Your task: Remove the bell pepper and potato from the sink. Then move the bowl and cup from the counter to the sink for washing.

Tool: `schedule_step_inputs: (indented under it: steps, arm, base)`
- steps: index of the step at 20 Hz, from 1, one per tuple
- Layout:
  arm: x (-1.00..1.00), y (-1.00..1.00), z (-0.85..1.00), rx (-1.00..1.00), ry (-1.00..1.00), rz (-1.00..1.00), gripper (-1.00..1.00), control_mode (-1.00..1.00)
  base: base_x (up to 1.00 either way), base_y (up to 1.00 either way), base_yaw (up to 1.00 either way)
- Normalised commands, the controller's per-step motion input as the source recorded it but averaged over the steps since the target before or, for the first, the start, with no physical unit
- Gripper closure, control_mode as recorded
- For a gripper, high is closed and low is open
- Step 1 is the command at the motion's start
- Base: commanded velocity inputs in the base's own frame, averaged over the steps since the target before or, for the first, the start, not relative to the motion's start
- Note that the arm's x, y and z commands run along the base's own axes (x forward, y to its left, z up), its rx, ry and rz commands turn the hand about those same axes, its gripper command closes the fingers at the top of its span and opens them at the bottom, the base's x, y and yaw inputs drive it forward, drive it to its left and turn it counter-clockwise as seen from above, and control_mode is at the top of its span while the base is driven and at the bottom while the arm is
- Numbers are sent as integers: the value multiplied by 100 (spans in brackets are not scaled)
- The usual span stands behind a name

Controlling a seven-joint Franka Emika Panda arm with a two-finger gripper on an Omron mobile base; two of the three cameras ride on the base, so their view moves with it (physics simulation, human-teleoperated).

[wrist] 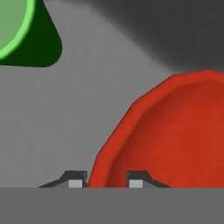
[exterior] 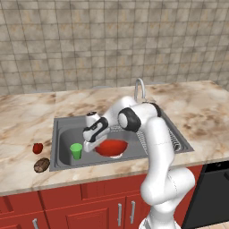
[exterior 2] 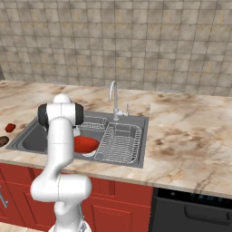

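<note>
counter: marble | wall: tiled | hand: open over bowl rim in sink

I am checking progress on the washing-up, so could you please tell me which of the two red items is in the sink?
The wide red bowl, with the open pincer over its rim; the small bell pepper sits on the counter.

Even, bright rendered light, soft low-resolution edges — dark shadow across the sink floor, no glare
</note>
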Motion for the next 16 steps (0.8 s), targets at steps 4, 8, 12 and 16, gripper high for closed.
schedule_step_inputs:
  steps: [4, 8, 12, 16]
  arm:
    - [-24, -19, -6, 0, 0, -11, 100, -100]
    - [-27, -12, -10, 0, -2, -14, 100, -100]
    - [-15, -1, -14, 0, -7, -11, 100, -100]
    - [-1, 0, -15, 1, -20, -4, 100, -100]
  base:
    - [0, 0, 0]
    - [0, 0, 0]
    - [0, 0, 0]
    - [0, 0, 0]
